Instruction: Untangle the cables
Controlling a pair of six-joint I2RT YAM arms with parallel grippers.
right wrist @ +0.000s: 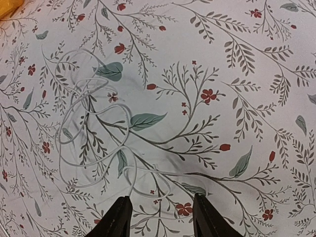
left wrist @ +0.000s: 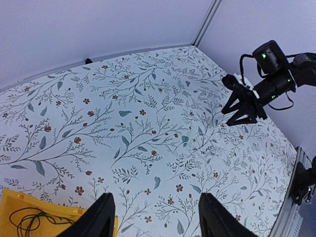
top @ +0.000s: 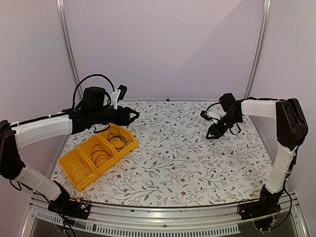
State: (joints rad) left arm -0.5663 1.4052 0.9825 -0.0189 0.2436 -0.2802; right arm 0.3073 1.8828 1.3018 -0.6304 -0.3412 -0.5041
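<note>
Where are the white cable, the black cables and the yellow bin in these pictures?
white cable (right wrist: 128,126): right wrist view, right bend of its loop.
black cables (top: 116,138): top view, coil inside the bin.
yellow bin (top: 106,164): top view, near outer wall.

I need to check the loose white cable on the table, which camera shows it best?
The right wrist view: the white cable lies in loose overlapping loops on the floral cloth, ahead of the open right gripper. In the top external and left wrist views I cannot make it out against the pattern.
</note>
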